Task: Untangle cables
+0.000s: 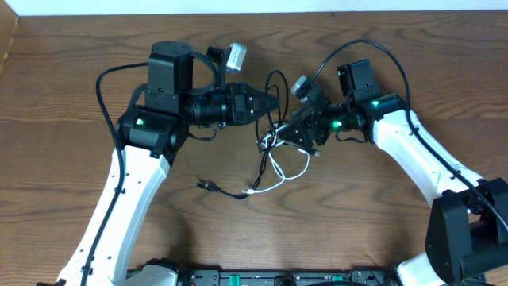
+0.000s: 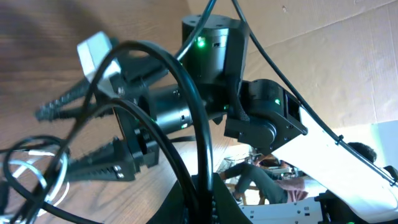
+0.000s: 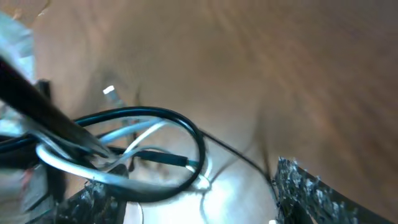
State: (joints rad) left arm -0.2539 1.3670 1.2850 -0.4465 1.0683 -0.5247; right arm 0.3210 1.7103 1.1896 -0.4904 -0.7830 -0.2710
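The left gripper is being held fully closed on the black cable. A loop of that cable is being lifted off the table near the middle, between the two arms. The right gripper is being held wide open just beside the left one, with nothing gripped. In the right wrist view its fingers are being shown spread apart, one at each lower corner, with the tangle ahead of them. There the black loop is being crossed by strands of the white cable. From overhead, the knot is being shown directly under the two grippers. The black cable is trailing from it toward the front edge, ending in a small plug lying flat on the wood. Whether the right fingers are touching the tangle cannot be told.
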